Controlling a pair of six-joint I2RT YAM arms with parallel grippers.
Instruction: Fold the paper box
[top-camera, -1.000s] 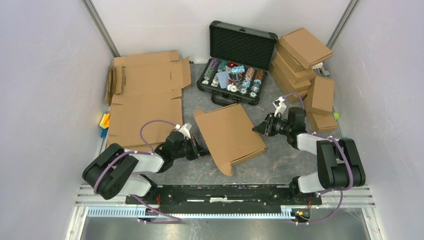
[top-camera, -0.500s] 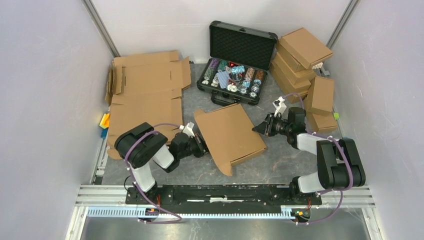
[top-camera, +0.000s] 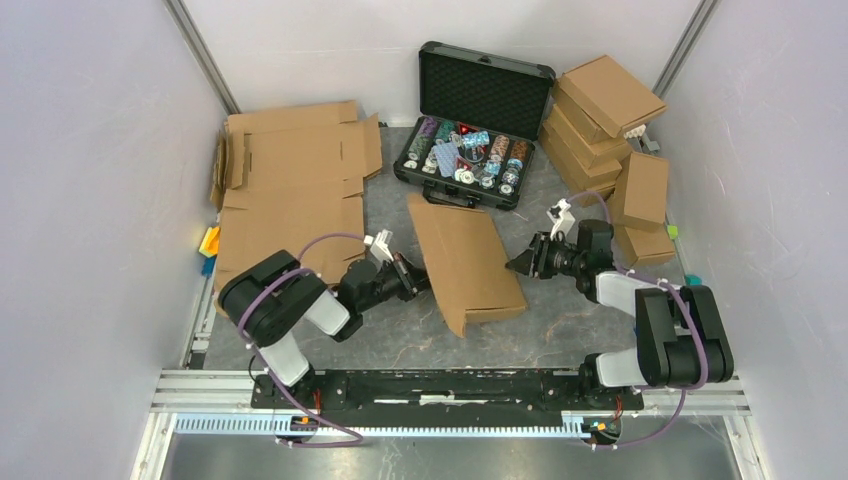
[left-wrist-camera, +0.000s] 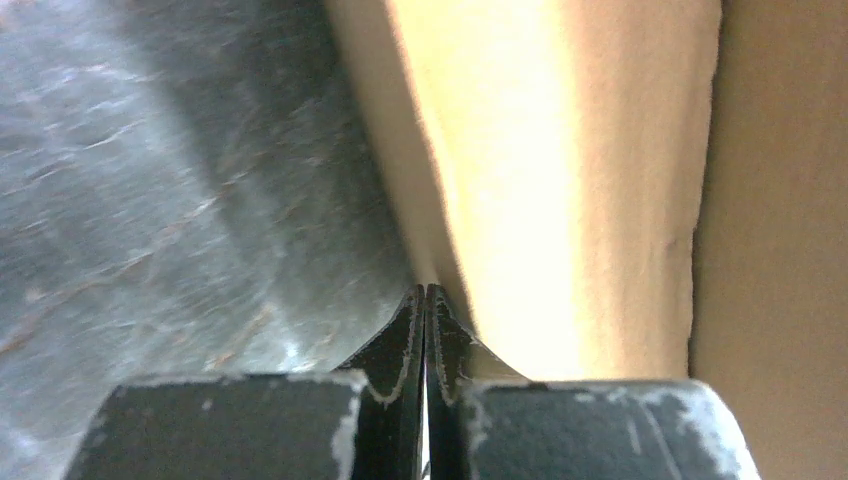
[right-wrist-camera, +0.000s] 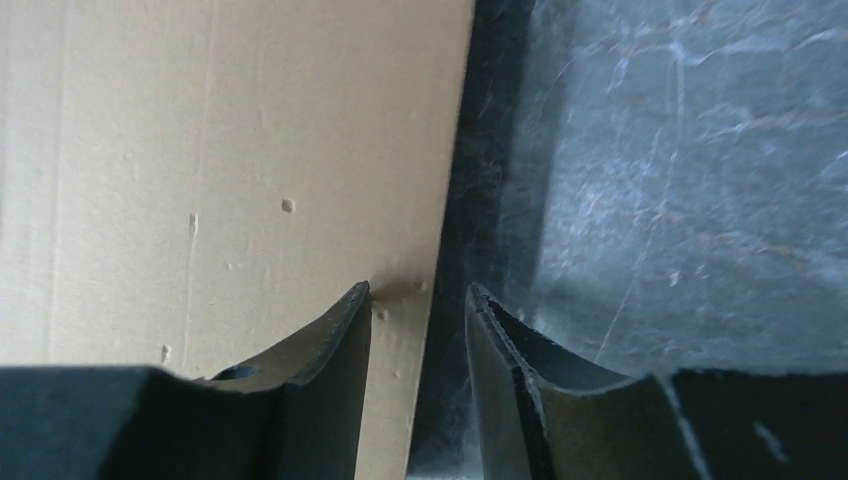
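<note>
Plain brown corrugated cardboard paper box sits tilted mid-table. Left gripper at its 9 o'clock edge, right gripper at its 3 o'clock edge. Flat brown cardboard sheets at 10 o'clock, open black hard case at 12, stacked folded brown boxes at 2.

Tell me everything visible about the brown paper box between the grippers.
The paper box is plain brown corrugated cardboard, unprinted, folded into a flat closed-looking slab with a shallow side wall showing along its near edge. It sits tilted on the grey table, its left edge raised. The shut left gripper meets its left edge; the open right gripper straddles its right edge.
</note>
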